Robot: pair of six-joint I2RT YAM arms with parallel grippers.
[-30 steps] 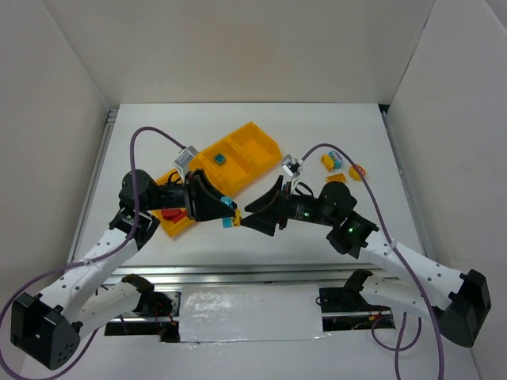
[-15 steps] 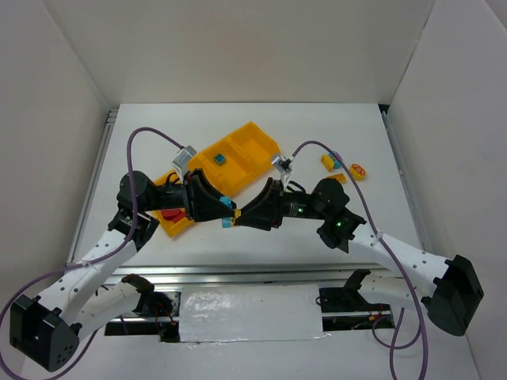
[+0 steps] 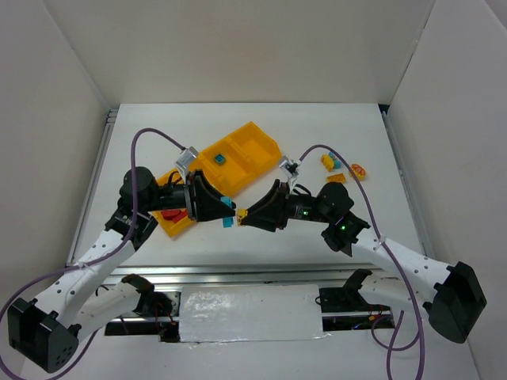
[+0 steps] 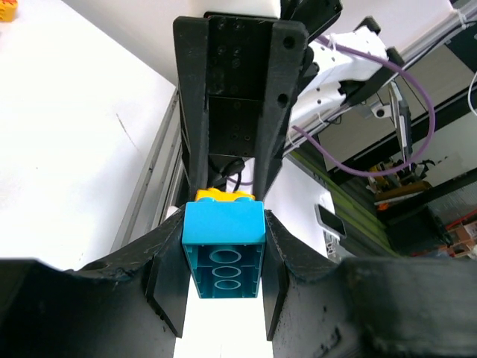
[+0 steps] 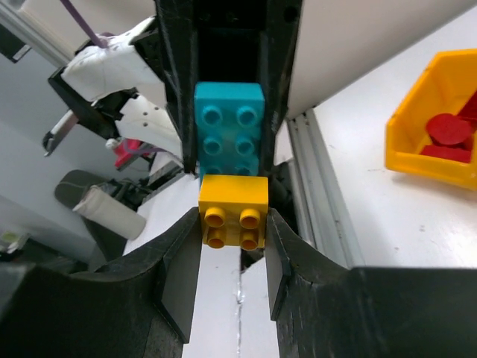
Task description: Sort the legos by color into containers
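My left gripper (image 3: 227, 212) is shut on a teal-blue lego (image 3: 228, 215), which fills the space between its jaws in the left wrist view (image 4: 223, 250). My right gripper (image 3: 245, 214) faces it tip to tip and is shut on a small orange-yellow lego (image 3: 242, 213), seen studs-up in the right wrist view (image 5: 233, 211). The two legos are end to end above the table, with a small gap between them. The orange-yellow tray (image 3: 252, 144) lies behind, with a teal lego (image 3: 219, 158) in one compartment and red legos (image 3: 173, 214) in the near-left one.
Loose legos lie on the table at the right: an orange-yellow one (image 3: 327, 161), another orange one (image 3: 358, 169) and one by my right wrist (image 3: 335, 177). The metal rail (image 3: 238, 273) runs along the near table edge. White walls enclose the table.
My right gripper has shut on the orange-yellow lego at the end of the teal one. The left arm has barely moved.
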